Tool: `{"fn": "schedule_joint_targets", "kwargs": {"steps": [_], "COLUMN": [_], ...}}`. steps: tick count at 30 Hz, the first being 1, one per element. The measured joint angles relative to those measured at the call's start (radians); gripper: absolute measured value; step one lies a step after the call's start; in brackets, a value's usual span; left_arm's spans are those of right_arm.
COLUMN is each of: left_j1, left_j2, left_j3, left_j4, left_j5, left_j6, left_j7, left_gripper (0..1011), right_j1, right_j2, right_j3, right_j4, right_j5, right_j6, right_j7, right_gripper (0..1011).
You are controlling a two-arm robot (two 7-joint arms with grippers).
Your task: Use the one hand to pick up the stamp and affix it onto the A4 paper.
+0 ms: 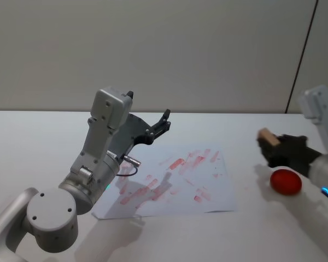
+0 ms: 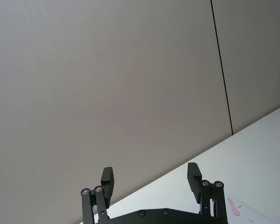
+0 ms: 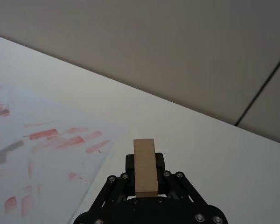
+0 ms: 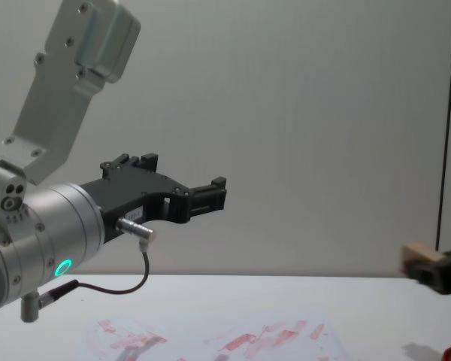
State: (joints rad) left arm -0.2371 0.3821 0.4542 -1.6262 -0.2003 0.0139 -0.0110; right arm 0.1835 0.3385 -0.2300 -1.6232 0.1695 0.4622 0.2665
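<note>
The right black flat-fingered gripper (image 3: 145, 184) grasps the pale tan wooden stamp block (image 3: 145, 167) aloft, right of the red-smeared white A4 paper (image 1: 208, 191). The left gripper (image 2: 151, 184) hangs released above the sheet's left part. A tilted descent could smear the print

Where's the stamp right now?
The stamp is clamped in the right gripper, held in the air at the robot's right, off the right edge of the A4 paper and just above the small red object.
</note>
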Motion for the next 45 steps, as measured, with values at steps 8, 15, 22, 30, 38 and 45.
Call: {"fn": "schedule_joint_targets", "kwargs": {"steps": [8, 15, 22, 30, 38, 45], "left_j1": [0.0, 0.0, 0.0, 0.0, 0.0, 0.0], "left_j2": [0.0, 0.0, 0.0, 0.0, 0.0, 0.0], "left_j3": [0.0, 0.0, 0.0, 0.0, 0.0, 0.0], "left_j4": [0.0, 0.0, 0.0, 0.0, 0.0, 0.0], "left_j5": [0.0, 0.0, 0.0, 0.0, 0.0, 0.0], "left_j6": [0.0, 0.0, 0.0, 0.0, 0.0, 0.0], "left_j7": [0.0, 0.0, 0.0, 0.0, 0.0, 0.0], "left_gripper": [1003, 1003, 1003, 1002, 1003, 1002], "right_j1": [-0.073, -0.105, -0.116, -0.12, -0.125, -0.12], "right_j2": [0.053, 0.072, 0.074, 0.07, 0.063, 0.05], "right_j3": [0.039, 0.053, 0.055, 0.054, 0.05, 0.043], "right_j4": [-0.056, -0.079, -0.083, -0.08, -0.07, -0.058], "right_j5": [0.025, 0.035, 0.037, 0.032, 0.028, 0.022], "right_j6": [-0.002, 0.006, 0.017, 0.036, 0.06, 0.073], "right_j7": [-0.072, -0.096, -0.106, -0.118, -0.129, -0.13], "right_gripper": [218, 218, 218, 218, 218, 218]}}
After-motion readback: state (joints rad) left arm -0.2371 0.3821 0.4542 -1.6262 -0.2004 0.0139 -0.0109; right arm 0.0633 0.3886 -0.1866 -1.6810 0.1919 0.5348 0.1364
